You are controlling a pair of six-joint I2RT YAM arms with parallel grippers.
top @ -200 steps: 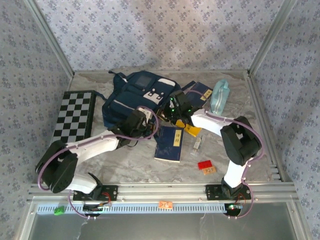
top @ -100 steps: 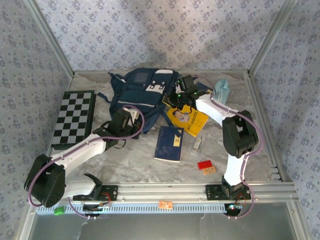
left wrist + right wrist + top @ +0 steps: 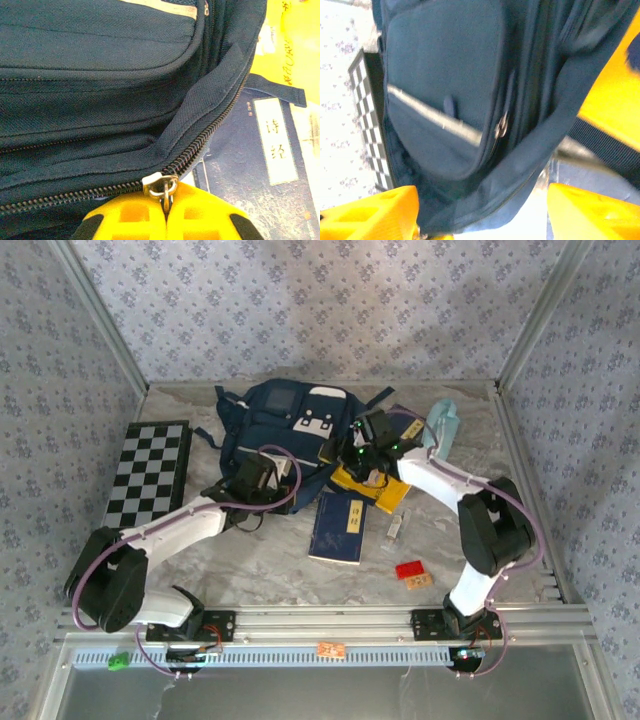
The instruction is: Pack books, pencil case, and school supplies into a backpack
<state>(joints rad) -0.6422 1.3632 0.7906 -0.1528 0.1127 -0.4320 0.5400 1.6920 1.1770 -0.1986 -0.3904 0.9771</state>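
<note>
Nearest the arm bases in the top view, a red block lies at lower right of the table. Just beyond it is the small clear oblong item, with a navy book lying flat to its left. At centre, the left gripper has its yellow fingers pressed together, pinching the zipper pull on the backpack's near edge. The yellow book lies right of centre, against the backpack. Above it, the right gripper has its fingers spread wide, with the backpack's fabric hanging between them. The backpack lies at upper centre. The checkered board is to its left and the pale pencil case is at upper right.
</note>
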